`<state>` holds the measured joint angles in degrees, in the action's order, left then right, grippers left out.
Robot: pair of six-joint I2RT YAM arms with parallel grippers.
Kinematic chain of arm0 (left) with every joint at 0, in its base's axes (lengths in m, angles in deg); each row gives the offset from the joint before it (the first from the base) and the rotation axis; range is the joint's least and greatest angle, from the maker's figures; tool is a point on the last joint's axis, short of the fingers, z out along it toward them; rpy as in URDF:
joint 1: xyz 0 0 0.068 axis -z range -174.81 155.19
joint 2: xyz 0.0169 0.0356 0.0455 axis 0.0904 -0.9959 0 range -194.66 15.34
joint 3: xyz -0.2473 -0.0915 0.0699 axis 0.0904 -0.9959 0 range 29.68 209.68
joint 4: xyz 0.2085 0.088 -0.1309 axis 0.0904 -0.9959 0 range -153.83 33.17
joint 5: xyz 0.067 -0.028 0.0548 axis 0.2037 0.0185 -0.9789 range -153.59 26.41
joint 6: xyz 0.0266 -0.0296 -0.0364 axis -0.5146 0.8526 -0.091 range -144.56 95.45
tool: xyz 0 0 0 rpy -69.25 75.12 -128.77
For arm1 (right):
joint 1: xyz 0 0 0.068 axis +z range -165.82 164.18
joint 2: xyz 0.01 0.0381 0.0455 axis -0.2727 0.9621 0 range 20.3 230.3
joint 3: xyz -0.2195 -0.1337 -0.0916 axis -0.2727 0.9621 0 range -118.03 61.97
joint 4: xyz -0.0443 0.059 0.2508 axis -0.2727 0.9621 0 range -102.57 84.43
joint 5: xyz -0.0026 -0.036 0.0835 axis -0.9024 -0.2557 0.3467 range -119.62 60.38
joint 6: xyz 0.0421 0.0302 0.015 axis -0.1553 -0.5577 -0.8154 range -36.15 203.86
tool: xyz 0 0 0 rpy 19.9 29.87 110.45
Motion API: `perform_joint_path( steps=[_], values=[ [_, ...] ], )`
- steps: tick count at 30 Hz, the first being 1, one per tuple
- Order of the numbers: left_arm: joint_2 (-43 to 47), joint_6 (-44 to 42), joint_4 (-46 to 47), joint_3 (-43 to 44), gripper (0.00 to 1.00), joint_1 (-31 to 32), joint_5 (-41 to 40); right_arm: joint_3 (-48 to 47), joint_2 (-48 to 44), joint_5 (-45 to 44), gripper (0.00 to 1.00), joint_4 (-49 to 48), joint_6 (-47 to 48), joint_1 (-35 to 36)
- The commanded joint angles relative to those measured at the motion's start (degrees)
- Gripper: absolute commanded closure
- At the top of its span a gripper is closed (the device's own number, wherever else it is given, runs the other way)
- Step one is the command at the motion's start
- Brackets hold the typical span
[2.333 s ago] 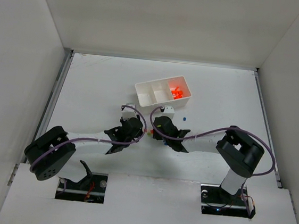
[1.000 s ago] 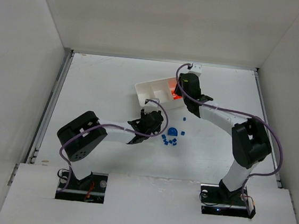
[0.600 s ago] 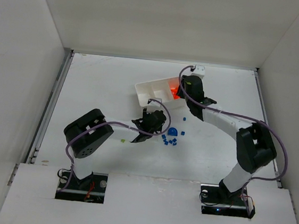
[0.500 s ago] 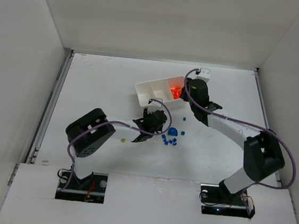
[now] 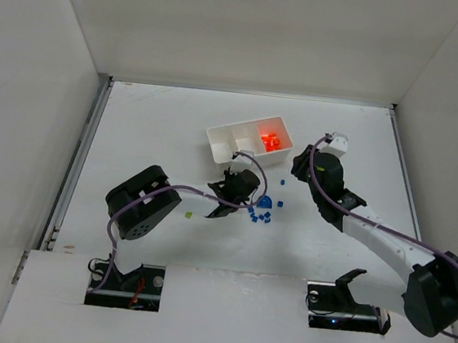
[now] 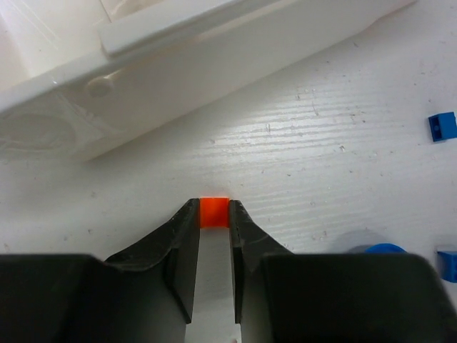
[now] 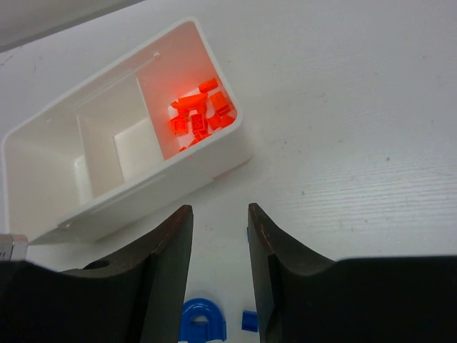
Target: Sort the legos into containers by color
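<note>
**Fig. Carrying a gripped orange brick to its compartment**

The left gripper [image 6: 213,214] is clamped on a small orange brick [image 6: 213,211], low over the table, just near of the white tray [image 6: 214,57]. Lift clear of the wall, then travel far-right to the right-end compartment [image 7: 178,71], which holds orange. The right gripper [image 7: 220,214] hangs open, empty, above the blue pieces [image 7: 203,319].

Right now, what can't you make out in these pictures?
Left wrist: inside of the tray, cut off by the top edge; the rounded blue piece, half behind the left gripper.
Right wrist: that blue piece, cut by the bottom edge.
Top: the gripped orange brick, hidden under the left gripper.
</note>
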<state>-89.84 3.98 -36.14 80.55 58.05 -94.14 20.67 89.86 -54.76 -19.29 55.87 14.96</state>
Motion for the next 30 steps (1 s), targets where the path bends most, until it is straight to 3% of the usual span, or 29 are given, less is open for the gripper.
perform_joint_path(
  steps=[1, 7, 17, 21, 24, 30],
  values=[
    [4.3, -0.7, -1.5, 1.4, 0.89, 1.1, -0.7, 3.2, -4.8, -1.7, 0.57, -0.8, -2.3, 0.3],
    [7.2, -0.7, -1.1, 9.4, 0.89, -0.2, 3.2, 10.0, -7.0, -1.7, 0.59, -0.5, -6.3, 0.4],
    [-6.9, -0.8, -1.3, 30.7, 0.87, -6.4, 9.7, 12.1, -6.9, -0.9, 0.61, -2.4, -7.4, 0.3],
    [-11.7, -1.6, -4.7, 38.1, 0.71, -7.4, 11.3, 12.3, -7.0, -0.9, 0.61, -2.8, -7.4, 0.4],
    [-11.4, -2.1, -4.7, 38.3, 0.61, -7.6, 11.3, 12.0, -7.0, -1.0, 0.61, -3.1, -6.7, 0.8],
    [-0.9, -3.0, -0.8, 25.6, 0.63, -7.6, 10.6, 11.4, -5.8, 1.8, 0.65, -6.6, -4.2, 5.5]
  ],
)
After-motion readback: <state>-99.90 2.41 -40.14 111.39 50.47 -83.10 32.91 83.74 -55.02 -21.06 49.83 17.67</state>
